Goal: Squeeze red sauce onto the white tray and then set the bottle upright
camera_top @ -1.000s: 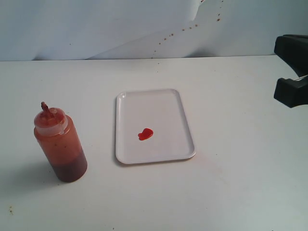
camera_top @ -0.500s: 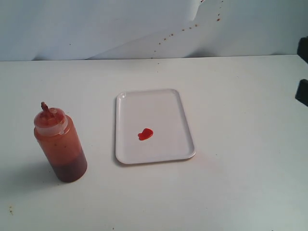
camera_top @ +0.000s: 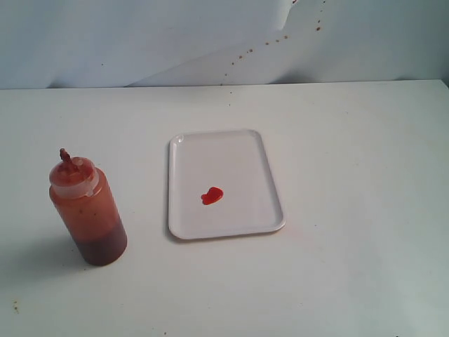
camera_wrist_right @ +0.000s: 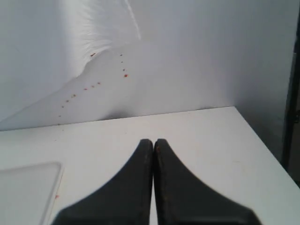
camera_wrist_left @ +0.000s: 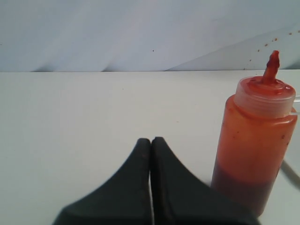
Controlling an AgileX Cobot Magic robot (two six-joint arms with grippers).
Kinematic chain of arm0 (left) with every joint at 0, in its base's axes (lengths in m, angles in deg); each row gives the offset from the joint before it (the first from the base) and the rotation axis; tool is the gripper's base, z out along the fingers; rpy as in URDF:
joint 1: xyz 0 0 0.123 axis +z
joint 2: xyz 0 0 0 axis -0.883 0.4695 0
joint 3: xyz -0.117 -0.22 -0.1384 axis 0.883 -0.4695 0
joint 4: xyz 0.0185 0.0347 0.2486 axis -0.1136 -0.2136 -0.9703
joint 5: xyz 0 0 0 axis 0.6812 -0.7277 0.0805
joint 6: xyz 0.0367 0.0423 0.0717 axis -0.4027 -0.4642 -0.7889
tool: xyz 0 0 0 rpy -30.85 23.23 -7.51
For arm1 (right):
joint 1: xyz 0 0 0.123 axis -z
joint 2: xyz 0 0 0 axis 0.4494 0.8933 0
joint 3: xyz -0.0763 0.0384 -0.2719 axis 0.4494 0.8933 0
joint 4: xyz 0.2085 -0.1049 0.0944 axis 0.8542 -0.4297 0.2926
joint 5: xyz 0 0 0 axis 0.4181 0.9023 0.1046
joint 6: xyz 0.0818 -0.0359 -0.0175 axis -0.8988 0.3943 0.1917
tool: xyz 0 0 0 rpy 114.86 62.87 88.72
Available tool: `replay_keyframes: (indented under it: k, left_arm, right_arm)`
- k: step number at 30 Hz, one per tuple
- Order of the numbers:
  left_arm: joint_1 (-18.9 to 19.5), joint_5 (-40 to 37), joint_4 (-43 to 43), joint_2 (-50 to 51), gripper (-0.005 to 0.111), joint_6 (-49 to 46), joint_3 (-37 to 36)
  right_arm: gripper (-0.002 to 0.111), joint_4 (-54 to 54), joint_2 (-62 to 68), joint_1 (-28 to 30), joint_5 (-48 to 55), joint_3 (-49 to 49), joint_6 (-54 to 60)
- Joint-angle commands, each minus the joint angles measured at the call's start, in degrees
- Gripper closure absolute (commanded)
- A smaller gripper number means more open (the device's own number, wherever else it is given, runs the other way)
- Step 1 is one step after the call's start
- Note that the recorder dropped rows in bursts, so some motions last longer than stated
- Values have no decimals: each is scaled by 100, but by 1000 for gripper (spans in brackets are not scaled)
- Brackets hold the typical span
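The bottle [camera_top: 88, 208] stands upright on the white table at the left, orange-red sauce inside, whitish cap and red nozzle on top. In the left wrist view the bottle [camera_wrist_left: 255, 140] rises just beside my left gripper [camera_wrist_left: 151, 139], which is shut with nothing in it. The white tray [camera_top: 245, 158] lies flat mid-table with a small heart-shaped blob of red sauce [camera_top: 212, 196] on it. My right gripper [camera_wrist_right: 153, 140] is shut on nothing; a corner of the tray [camera_wrist_right: 28, 187] shows in its view. Neither gripper appears in the exterior view.
A white backdrop [camera_top: 140, 35] stands behind the table, with a trail of tiny reddish-brown specks [camera_top: 266, 43] on it. The table's far right corner [camera_wrist_right: 234, 108] and its side edge show in the right wrist view.
The right gripper, seen at the right edge of the exterior view one second ago, has drawn off to the right and out of that view. Bottle, tray and sauce have not moved.
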Motion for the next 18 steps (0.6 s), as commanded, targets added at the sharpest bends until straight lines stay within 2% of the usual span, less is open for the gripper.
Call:
replay_keyframes:
  k: [1,6,13,18]
  left_arm:
    - [-28,30,4,-17,107,3,-27]
    - [-28,30,4,-17,107,3,-27]
    - [-28,30,4,-17,107,3,-27]
    - [-28,30,4,-17,107,3,-27]
  right_arm:
    - [108,129,-649,323,-77,295,21]
    - [108,129,-1121,354,-149,482,21]
    - [108,148,-1150,354,-264,660,21]
    - [108,581,-1150,343,-334,763,68]
